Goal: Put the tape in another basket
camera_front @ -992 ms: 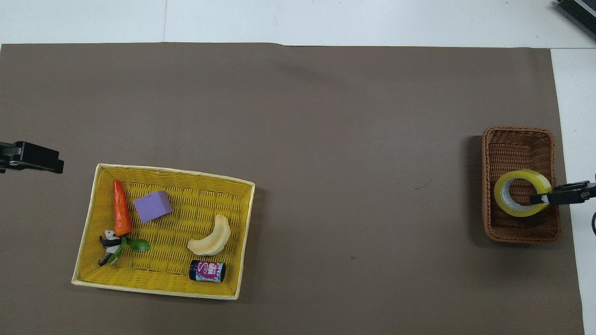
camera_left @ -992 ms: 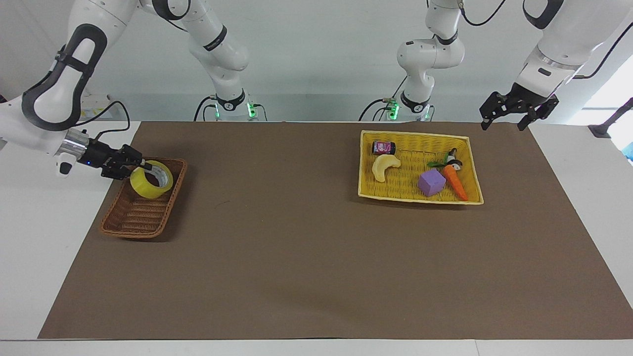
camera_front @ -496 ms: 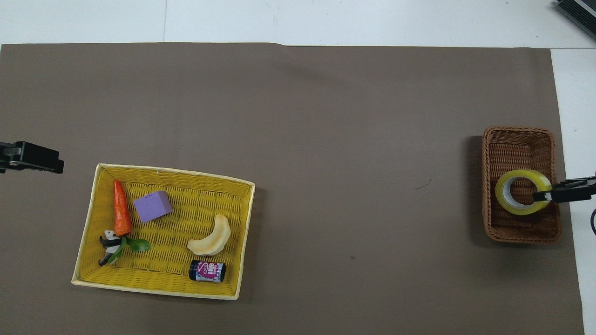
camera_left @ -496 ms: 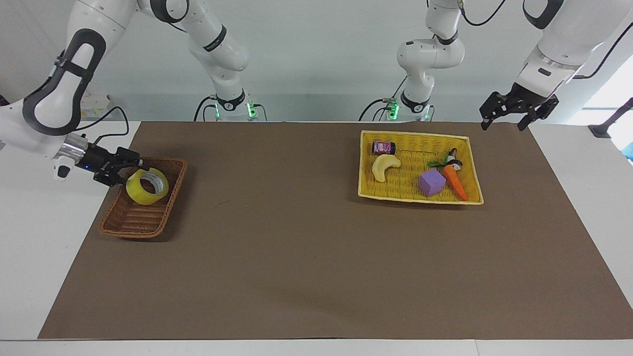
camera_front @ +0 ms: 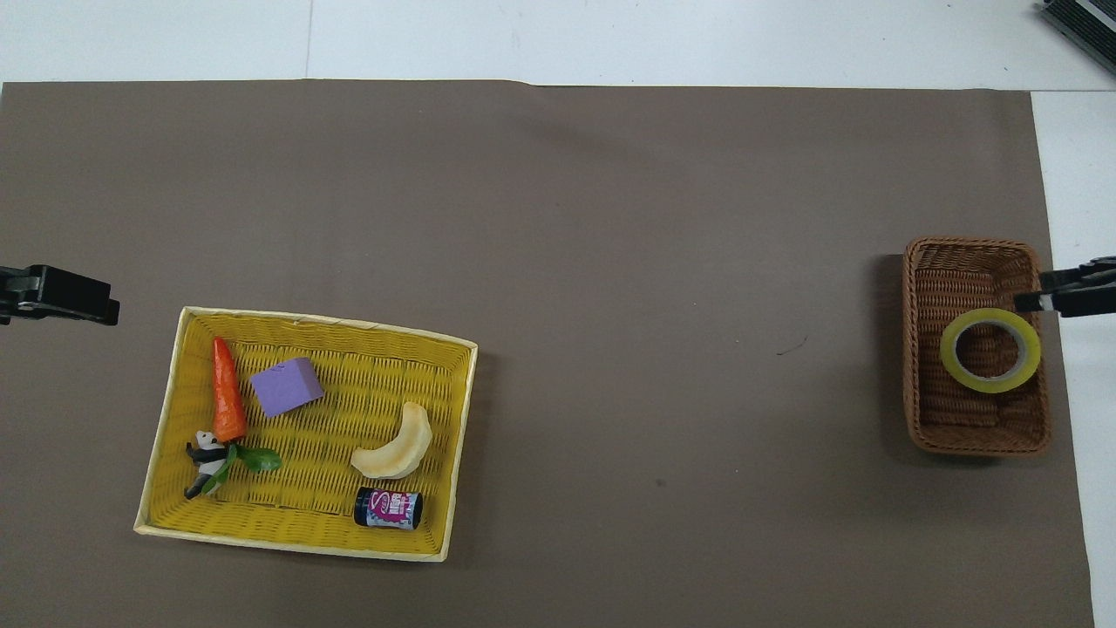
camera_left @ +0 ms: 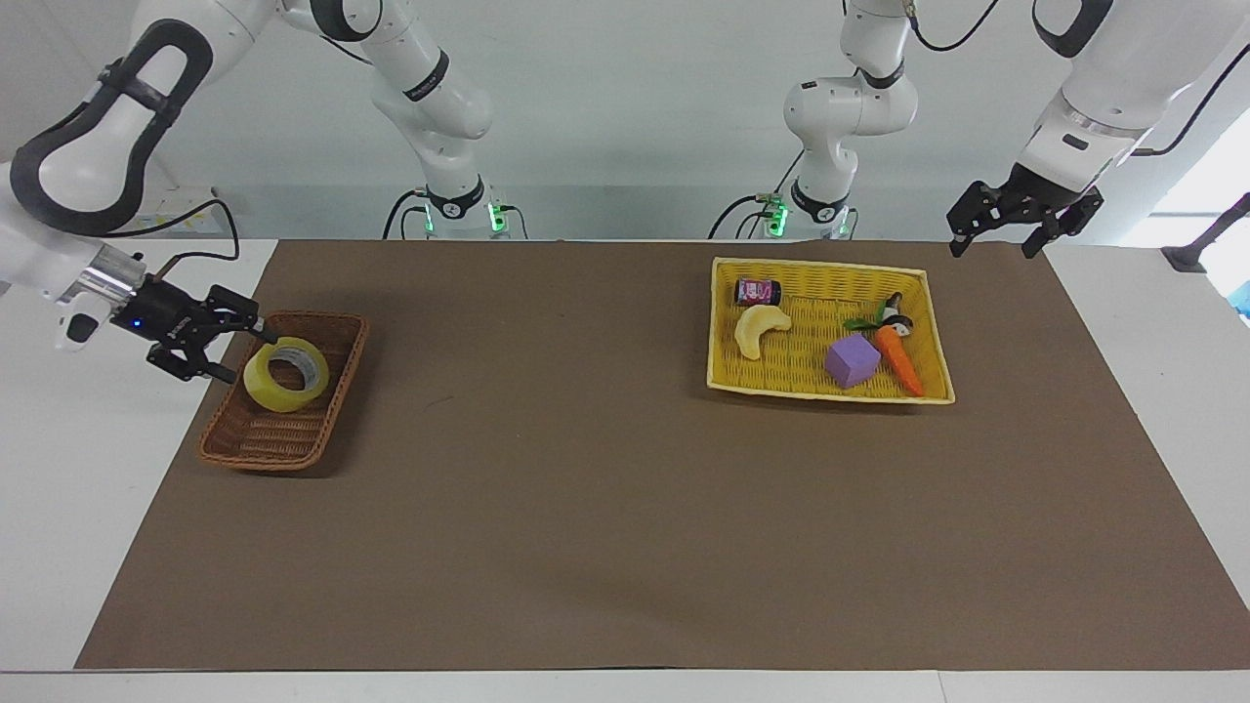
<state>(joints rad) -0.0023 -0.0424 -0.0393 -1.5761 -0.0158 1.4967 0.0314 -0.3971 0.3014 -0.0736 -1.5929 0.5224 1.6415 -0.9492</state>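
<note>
The yellow tape (camera_left: 285, 374) lies in the brown wicker basket (camera_left: 264, 439) at the right arm's end of the table. In the overhead view the tape (camera_front: 990, 349) rests in the middle of the basket (camera_front: 959, 270). My right gripper (camera_left: 242, 354) is open and empty, just off the basket's rim beside the tape, not touching it; it shows at the edge of the overhead view (camera_front: 1037, 290). My left gripper (camera_left: 994, 246) waits, open and empty, in the air over the table corner by the yellow tray; it also shows in the overhead view (camera_front: 61, 296).
A yellow woven tray (camera_left: 820, 273) at the left arm's end holds a carrot toy (camera_left: 898, 359), a purple block (camera_left: 852, 360), a pale banana toy (camera_left: 760, 329) and a small dark jar (camera_left: 759, 291). A brown mat (camera_left: 586, 488) covers the table.
My right gripper opened and let go of the tape, then drew back off the basket's rim. The tape settled lower into the basket. The left arm has not moved.
</note>
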